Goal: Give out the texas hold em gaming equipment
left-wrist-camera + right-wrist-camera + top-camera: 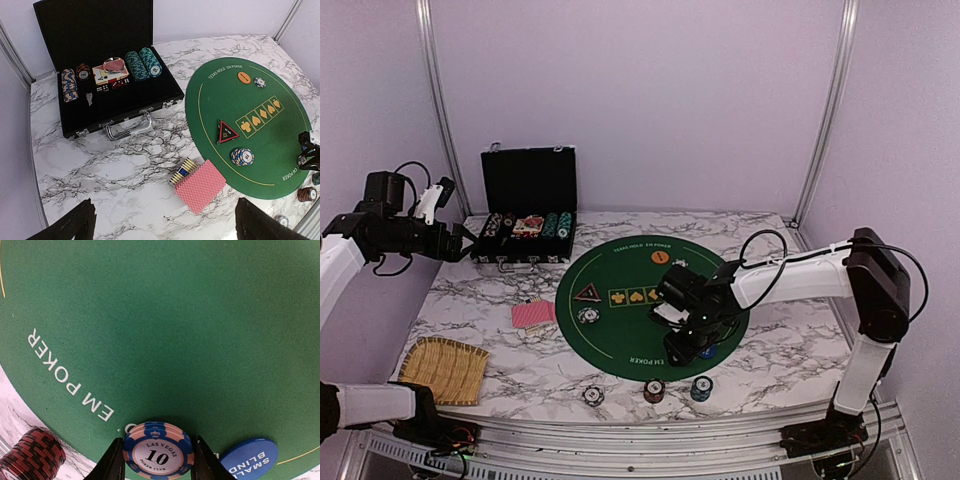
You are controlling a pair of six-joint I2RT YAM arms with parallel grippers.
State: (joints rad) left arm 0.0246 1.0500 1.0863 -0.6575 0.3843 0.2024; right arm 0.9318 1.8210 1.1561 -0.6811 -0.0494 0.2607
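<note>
The right gripper hangs low over the green felt, at about 5 o'clock on the round layout. Its fingers are clamped on the edges of a pink-and-blue chip, which lies flat and either rests on the felt or sits just above it; the pictures do not settle which. A blue button lies just beside it, toward 3 o'clock in the wrist view.

The left gripper hovers with its fingers wide apart and holds nothing. It is near the open chip case, at 10 o'clock from the felt.

The distribution looks partly done:
- An orange button sits at 12 o'clock on the felt, with a single chip beside it.
- A triangular marker and a short chip stack lie near 9 o'clock.
- Three more stacks stand on the tabletop just outside the rim: one at 7 o'clock, one at 6 o'clock and one at 5 o'clock.
- The red-backed cards sit off the felt at 9 o'clock.

Several rows of chips remain in the case, so more chips probably have to come out. Setting down the held chip appears to be the step in hand.
</note>
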